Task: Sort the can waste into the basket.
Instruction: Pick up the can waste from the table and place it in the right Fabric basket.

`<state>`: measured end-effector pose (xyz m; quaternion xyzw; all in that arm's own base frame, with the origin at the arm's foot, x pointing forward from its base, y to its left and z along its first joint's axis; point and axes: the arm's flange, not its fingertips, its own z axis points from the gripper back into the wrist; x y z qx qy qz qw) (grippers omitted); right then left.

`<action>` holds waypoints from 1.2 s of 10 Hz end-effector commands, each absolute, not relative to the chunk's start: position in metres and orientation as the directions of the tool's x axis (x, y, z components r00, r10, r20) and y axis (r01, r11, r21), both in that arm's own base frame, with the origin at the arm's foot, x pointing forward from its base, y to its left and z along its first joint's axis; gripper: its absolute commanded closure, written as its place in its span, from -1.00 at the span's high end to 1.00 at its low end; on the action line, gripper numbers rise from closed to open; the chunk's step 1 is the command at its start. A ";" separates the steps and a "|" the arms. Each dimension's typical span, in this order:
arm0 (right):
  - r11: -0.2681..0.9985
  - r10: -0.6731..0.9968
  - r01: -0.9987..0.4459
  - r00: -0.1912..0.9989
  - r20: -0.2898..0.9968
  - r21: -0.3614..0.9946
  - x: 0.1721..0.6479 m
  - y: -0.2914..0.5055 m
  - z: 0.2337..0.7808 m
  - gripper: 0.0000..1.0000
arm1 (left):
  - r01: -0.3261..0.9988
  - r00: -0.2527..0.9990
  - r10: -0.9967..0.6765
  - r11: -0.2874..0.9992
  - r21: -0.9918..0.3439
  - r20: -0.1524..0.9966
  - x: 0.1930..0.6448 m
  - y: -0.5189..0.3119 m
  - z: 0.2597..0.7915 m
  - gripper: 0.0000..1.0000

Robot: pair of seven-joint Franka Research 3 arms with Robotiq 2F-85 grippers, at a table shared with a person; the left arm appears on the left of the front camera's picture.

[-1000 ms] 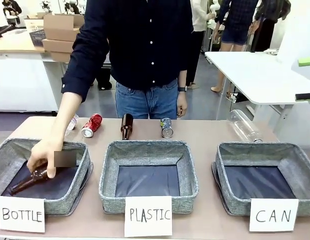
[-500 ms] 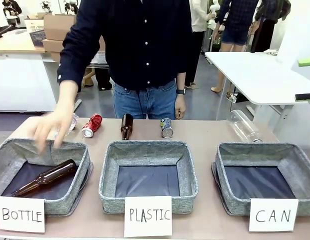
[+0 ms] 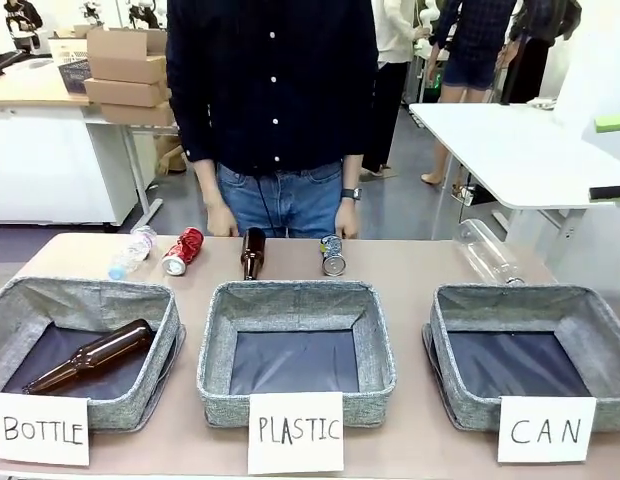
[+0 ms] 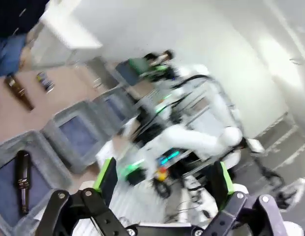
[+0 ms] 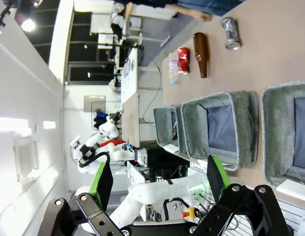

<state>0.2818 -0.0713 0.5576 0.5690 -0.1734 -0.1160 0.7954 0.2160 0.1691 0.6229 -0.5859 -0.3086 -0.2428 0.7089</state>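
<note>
Sorting has begun: red can [image 3: 183, 250] and blue can [image 3: 333, 256] lie across the worktop [image 3: 420, 275], apart from the CAN basket [image 3: 590, 318]. Left hand [image 4: 165, 174] and right hand [image 5: 159, 178] hang released (empty); next, a long reach.

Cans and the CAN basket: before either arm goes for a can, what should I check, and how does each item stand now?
1. Red can free to grasp: ok, lying on the table's far side, nothing on it.
2. Blue can free to grasp: ok, lying apart from the brown bottle.
3. CAN basket ready: ok, nothing on its lining.
4. Person's hands off the cans: ok, at the far edge.
5. Left gripper ready: ok, open, holding nothing.
6. Right gripper ready: ok, open, holding nothing.
</note>
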 end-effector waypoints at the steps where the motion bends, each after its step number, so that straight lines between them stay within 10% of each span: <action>1: 0.313 -0.377 -0.047 0.910 0.169 0.949 0.286 -0.072 0.560 1.00 | 0.645 0.750 -0.185 0.413 -0.642 0.635 0.292 0.074 0.594 1.00; 6: 0.313 -0.377 -0.047 0.910 0.169 0.949 0.286 -0.072 0.560 1.00 | 0.770 0.614 -0.532 0.566 -0.295 0.583 0.404 -0.090 0.479 1.00; 7: 0.313 -0.377 -0.047 0.910 0.169 0.949 0.286 -0.072 0.560 1.00 | 0.667 0.727 -0.378 0.586 -0.460 0.573 0.424 -0.100 0.470 1.00; 12: 0.313 -0.377 -0.047 0.910 0.169 0.949 0.286 -0.072 0.560 1.00 | 0.737 0.663 -0.483 0.556 -0.385 0.572 0.396 -0.097 0.491 1.00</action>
